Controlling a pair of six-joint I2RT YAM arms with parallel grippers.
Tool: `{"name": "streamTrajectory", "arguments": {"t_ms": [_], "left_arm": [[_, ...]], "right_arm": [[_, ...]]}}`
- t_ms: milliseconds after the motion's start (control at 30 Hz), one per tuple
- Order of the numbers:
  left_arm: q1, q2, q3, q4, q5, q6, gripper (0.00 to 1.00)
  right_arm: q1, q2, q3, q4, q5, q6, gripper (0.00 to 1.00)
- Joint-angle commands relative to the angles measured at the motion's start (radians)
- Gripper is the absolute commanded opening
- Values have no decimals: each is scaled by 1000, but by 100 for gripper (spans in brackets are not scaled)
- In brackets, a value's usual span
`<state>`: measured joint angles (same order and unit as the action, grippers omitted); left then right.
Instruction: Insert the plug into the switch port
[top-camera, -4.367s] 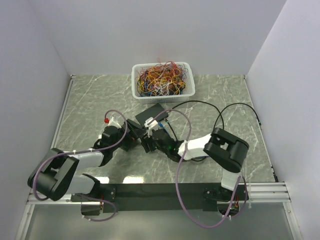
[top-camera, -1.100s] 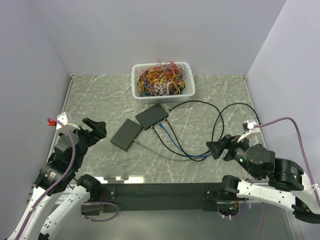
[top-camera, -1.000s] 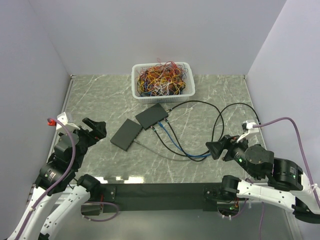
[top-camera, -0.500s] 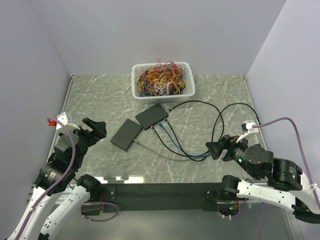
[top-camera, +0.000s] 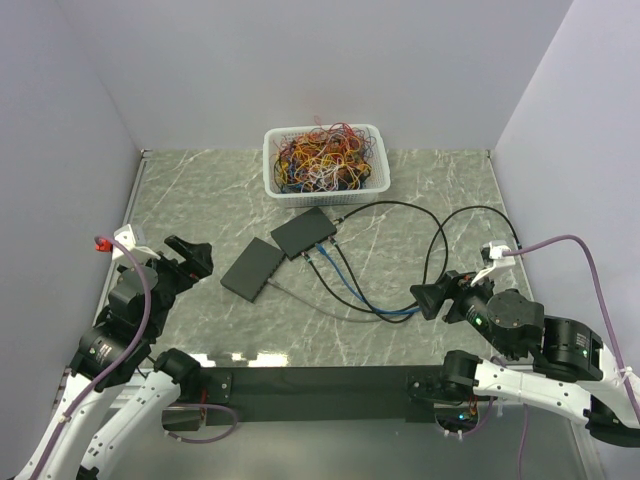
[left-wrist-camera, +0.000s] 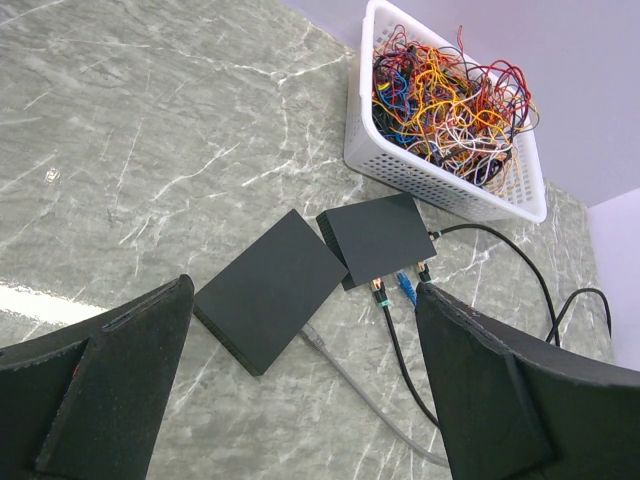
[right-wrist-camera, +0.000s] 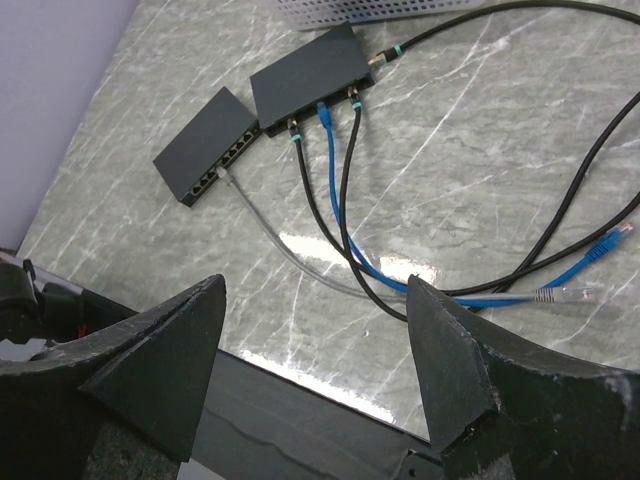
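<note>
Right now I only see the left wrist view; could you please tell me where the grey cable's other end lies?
Observer: The grey cable's free plug lies unplugged close to the right hand.
Operator: And the blue cable's other end?
Observer: The blue cable's free plug lies loose just beside the grey one.
Operator: Is the right hand holding anything?
Observer: No, it is open and empty.
</note>
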<state>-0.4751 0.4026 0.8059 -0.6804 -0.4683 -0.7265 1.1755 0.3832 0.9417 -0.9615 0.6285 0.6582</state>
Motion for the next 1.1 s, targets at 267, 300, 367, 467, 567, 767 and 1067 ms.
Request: {"name": "streamTrajectory", "arguments": {"t_ms": [267,300,367,467,567,767,1067], "left_arm": [[-2,-10,-2,1,-9,-4,99],[-2,-11,-4,1,-9,-4,99],[-2,-10,-2,1,-9,-4,99],[-2,-11,-2,-1,-7,-4,99],[-2,-11,-2,-1,-7,-4,99],[-2,-11,-2,-1,-7,-5,99],[-2,-16,-4,-1,-9,-7,99]], "right_arm": [[4,0,-3,29,14,3,79],[4,0,-3,29,14,3,79],[4,6,-4,29,13,1,79],[4,11,-4,29,13,1,79],[4,13,-3,27,10,1,79],[4,11,-7,33,8,0,79],[3,-18,-11,50,-16,-19,79]]}}
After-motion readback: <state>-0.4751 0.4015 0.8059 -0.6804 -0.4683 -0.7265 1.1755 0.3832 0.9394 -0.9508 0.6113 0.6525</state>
